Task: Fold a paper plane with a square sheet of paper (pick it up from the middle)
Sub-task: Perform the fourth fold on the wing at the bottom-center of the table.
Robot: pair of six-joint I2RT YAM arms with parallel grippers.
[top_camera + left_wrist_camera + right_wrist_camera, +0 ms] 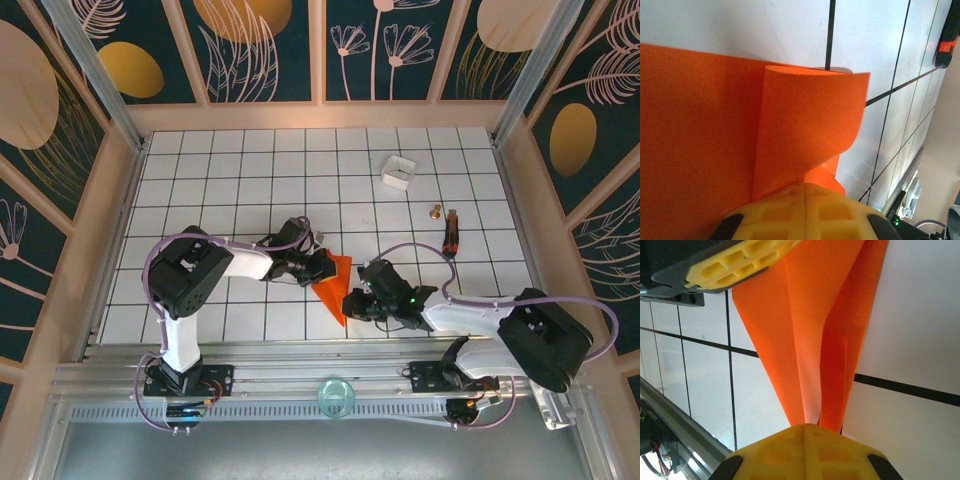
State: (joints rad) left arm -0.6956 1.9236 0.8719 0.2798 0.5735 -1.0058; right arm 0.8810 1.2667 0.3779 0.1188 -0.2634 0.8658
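My left tool (322,266) is pinched together on the wide end of the thin orange-red paper sheet (336,284), which is folded into a slim pointed wedge with a centre crease. A loose flap of it curls up just beyond that tool's yellow pads (775,212). My right tool (350,303) is clamped on the narrow tip of the same sheet, its layers running straight in between the closed jaws. The sheet sits low over the white gridded bench (250,170), nearer the arm bases than the small white box (398,171) and to that box's left.
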